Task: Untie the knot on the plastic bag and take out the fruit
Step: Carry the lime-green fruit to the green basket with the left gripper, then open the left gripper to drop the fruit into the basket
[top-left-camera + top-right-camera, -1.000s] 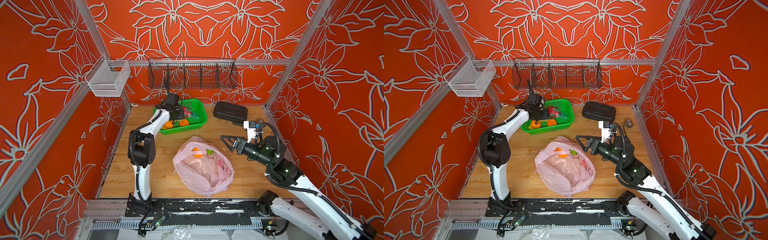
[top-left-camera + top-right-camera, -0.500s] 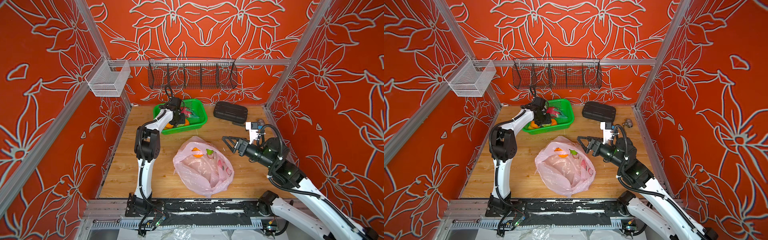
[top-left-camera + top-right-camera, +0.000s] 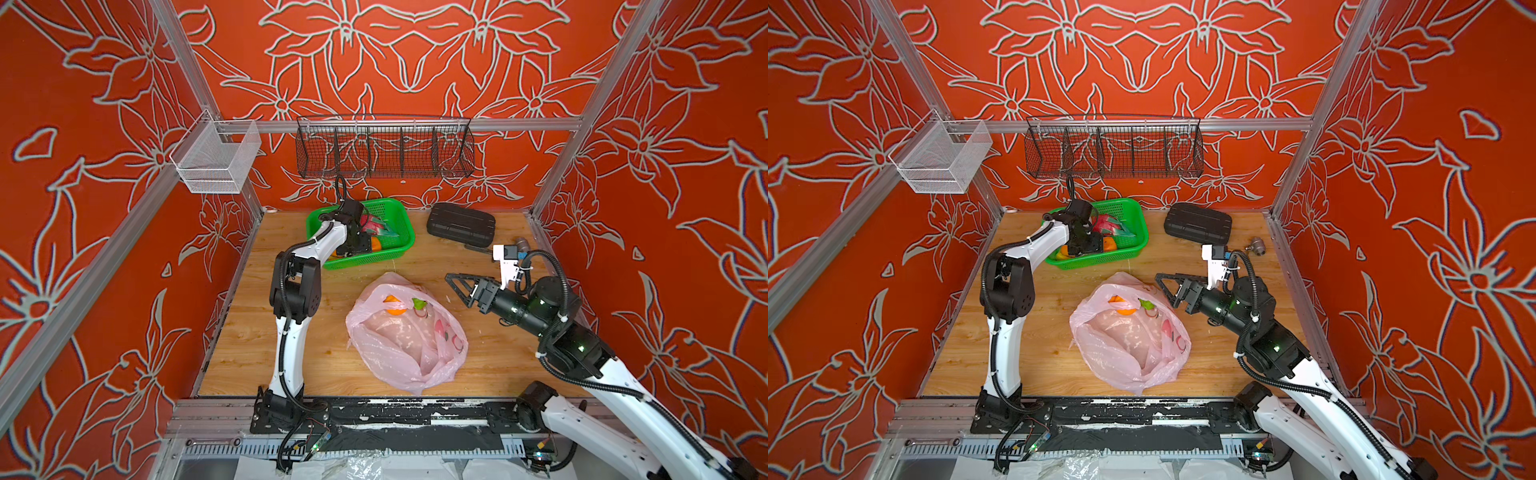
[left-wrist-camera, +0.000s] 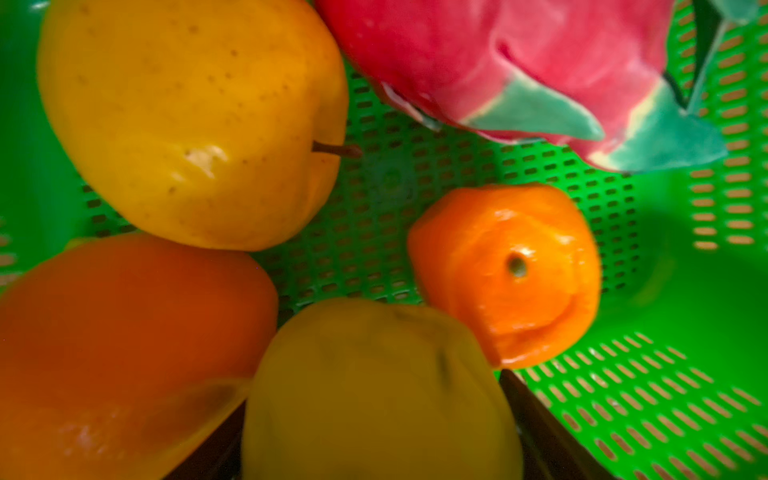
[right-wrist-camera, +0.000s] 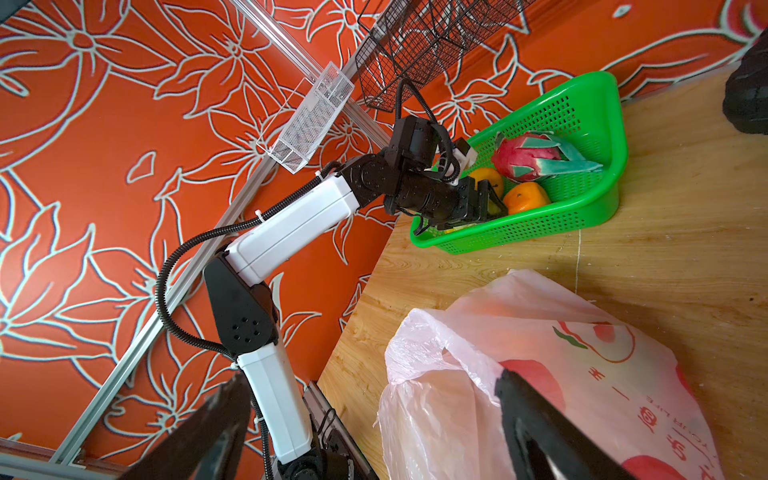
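Pink plastic bag [image 3: 407, 345], mouth open, lies mid-table with an orange [image 3: 394, 306] at its rim: limp, light film, probably best pinched at the rim. Right gripper [image 3: 457, 290] spread wide, empty, just beside it. Left gripper [image 5: 488, 199] in the green basket [image 3: 386, 257] flanks a yellow-green fruit [image 4: 374, 395]; grip cannot be told

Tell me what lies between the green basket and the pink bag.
Only a bare strip of wooden tabletop, clearest in the right wrist view.

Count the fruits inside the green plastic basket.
5 in the green basket: yellow round fruit, pink-red dragon fruit, small orange mandarin, larger orange fruit, dull yellow fruit between the fingers. Others may be hidden.
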